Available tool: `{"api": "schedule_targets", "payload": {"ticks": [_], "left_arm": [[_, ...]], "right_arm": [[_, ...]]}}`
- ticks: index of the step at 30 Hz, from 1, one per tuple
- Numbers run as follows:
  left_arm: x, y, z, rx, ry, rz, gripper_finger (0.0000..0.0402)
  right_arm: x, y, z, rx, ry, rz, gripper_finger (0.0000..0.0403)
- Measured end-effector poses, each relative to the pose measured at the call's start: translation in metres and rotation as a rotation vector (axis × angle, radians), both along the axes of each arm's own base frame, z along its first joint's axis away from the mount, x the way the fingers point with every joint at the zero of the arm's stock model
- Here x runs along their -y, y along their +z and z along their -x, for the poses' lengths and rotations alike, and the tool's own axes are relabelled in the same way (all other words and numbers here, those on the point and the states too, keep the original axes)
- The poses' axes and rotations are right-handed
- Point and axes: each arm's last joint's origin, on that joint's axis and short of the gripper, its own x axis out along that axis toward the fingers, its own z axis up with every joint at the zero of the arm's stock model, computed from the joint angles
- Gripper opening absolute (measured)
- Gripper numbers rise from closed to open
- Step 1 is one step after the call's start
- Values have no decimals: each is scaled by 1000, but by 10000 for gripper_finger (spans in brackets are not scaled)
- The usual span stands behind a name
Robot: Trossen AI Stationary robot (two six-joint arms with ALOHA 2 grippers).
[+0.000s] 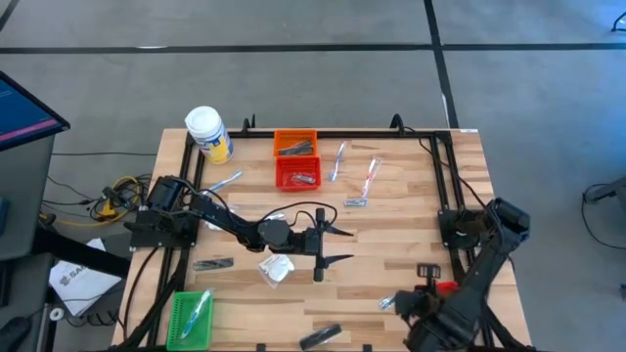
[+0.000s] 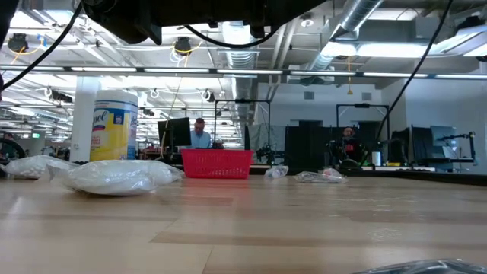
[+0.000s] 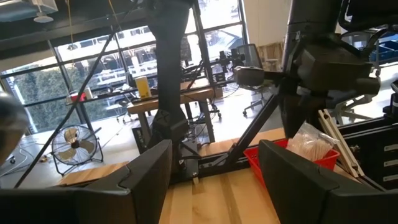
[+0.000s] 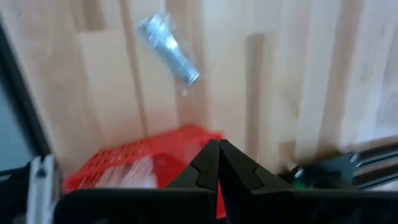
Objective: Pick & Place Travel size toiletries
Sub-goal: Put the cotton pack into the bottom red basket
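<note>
A pale slatted wooden surface (image 1: 391, 244) sits in a big open workshop. The left gripper (image 1: 337, 245) hovers over its middle with jaws spread wide and empty; a white packet (image 1: 275, 268) lies just behind them, toward the arm's base, so the wrist would have to draw back. The right gripper (image 4: 217, 163) hangs at the near right edge, jaws pinched shut on nothing, a silver-grey foil sachet (image 4: 169, 50) ahead of its tips, long axis slanted across the approach. The right arm looks nearer that one.
</note>
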Motion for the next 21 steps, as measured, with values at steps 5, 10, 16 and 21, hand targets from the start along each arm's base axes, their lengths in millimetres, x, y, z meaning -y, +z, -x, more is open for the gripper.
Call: {"api": "schedule_targets", "payload": {"ticks": [5,10,16,21], "left_arm": [[0,0,0,0,0,0,231],[0,0,0,0,0,0,231],[0,0,0,1,0,0,231],[0,0,0,0,0,0,231]], "right_arm": [[-15,1,25,-12,-59,-32,1],[-20,2,34,-11,-41,-34,0],[-8,-9,36,4,-44,-79,0],[17,-26,47,14,-119,-145,0]]}}
